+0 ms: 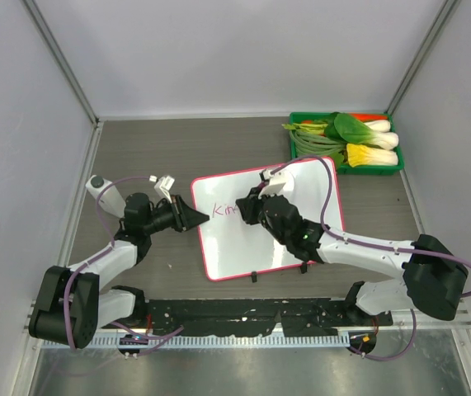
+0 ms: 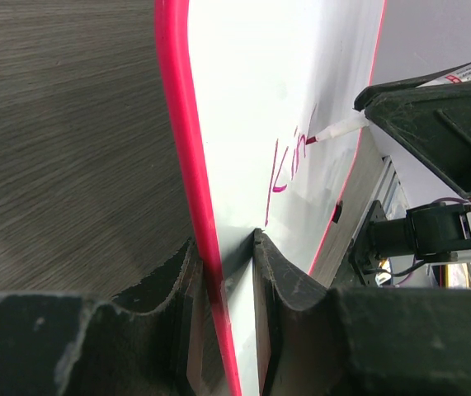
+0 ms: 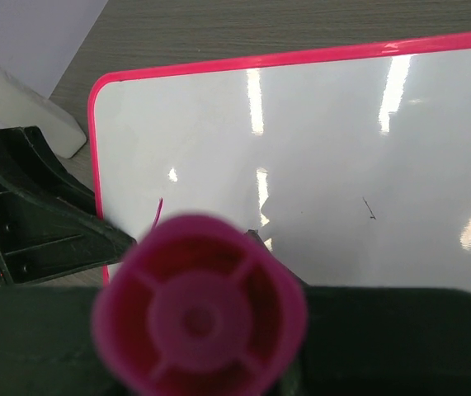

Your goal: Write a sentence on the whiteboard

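The whiteboard (image 1: 243, 247) lies tilted at the centre of the top view, its left edge pinched between the jaws of the left gripper (image 1: 204, 217). The right gripper (image 1: 247, 209) is closed around a pink-capped marker (image 3: 200, 318). The marker's tip touches the board at the end of the sentence (image 2: 289, 161), which reads only "Kin" in pink near the board's upper left.

Pink handwriting on the whiteboard (image 1: 301, 247): the sentence (image 1: 223, 210) reads "Kin", a capital K, then i, then n, in thin magenta cursive near the board's left edge. The left wrist view shows the same three letters running up the glossy white. There is red print on the barrel of the marker (image 2: 341, 128), too small to read. From the right wrist, one short pink stroke shows.
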